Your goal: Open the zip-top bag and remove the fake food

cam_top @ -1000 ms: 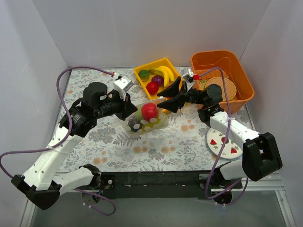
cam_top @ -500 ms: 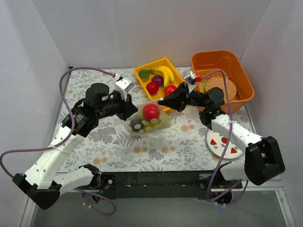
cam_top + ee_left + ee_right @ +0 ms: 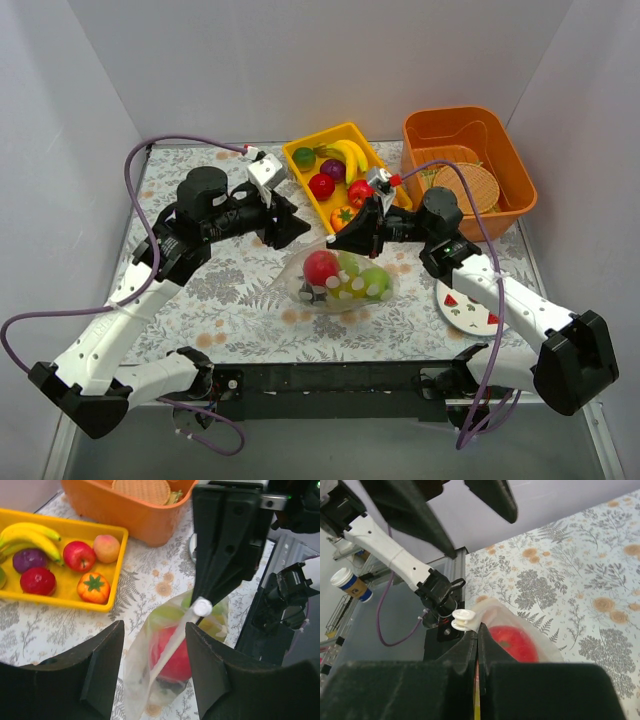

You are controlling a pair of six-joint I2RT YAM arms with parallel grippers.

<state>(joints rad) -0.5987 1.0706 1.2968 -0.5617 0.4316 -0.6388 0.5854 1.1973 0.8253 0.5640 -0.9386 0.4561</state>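
While the left claw hangs spread open, apart from it, the zip-top bag holds the fake food at mid-table, below the yellow tray. The right claw, reaching leftward, pinches the bag's top edge. An orange basket and a plate lie further right. The wrist and top views show the zip's white slider.
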